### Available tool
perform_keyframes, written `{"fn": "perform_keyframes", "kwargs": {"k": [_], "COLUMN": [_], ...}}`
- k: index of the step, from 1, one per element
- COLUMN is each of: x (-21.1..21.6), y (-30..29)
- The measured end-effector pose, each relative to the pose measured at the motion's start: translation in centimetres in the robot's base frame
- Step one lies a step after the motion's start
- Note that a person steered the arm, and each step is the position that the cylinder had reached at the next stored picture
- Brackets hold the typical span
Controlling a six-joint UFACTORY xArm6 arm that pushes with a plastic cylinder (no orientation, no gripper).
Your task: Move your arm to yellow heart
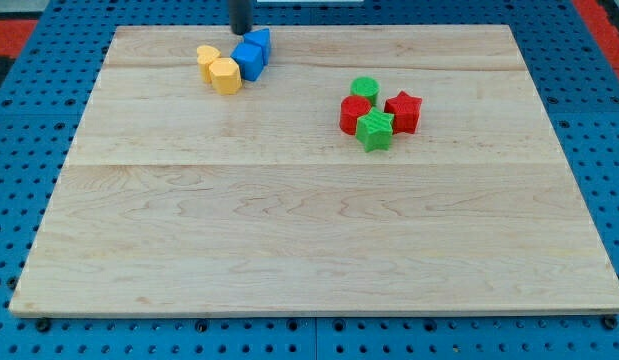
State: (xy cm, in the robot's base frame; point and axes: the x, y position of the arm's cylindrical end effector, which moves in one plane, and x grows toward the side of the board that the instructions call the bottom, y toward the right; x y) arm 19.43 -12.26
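**Q:** Position first: where is your rod, and why there?

**Me:** Tip (241, 31) sits at the view's top, just behind the cluster of yellow and blue blocks, close to the far edge of the wooden board (319, 240). I judge it stands there because the target lies in that cluster. I have no jaws to open or close (only a straight rod), so it holds nothing; it can only nudge.

**Q:** Where is the yellow heart?

**Me:** Two yellow blocks touch each other at the view's upper left. The smaller, farther one (208, 57) looks lobed, so I take it for the yellow heart, though the shape is hard to be sure of. The nearer yellow block (226, 75) looks more like a faceted prism.

**Q:** What stands in the way?

**Me:** Two blue blocks: a blue block (257, 42) right beside my tip and another blue block (249, 61) touching the nearer yellow one. The heart lies toward the view's left of my tip, so a path along the top edge should miss them.

**Q:** Anything else?

**Me:** A second cluster, well apart to the view's right: a green block (365, 88), a red block (355, 113), a green star (374, 129) and a red star (403, 110). No concern.
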Motion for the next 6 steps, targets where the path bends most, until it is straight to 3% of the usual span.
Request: {"fn": "perform_keyframes", "kwargs": {"k": [1, 4, 6], "x": [0.0, 2.9, 2.9], "y": [-2.5, -2.0, 2.5]}}
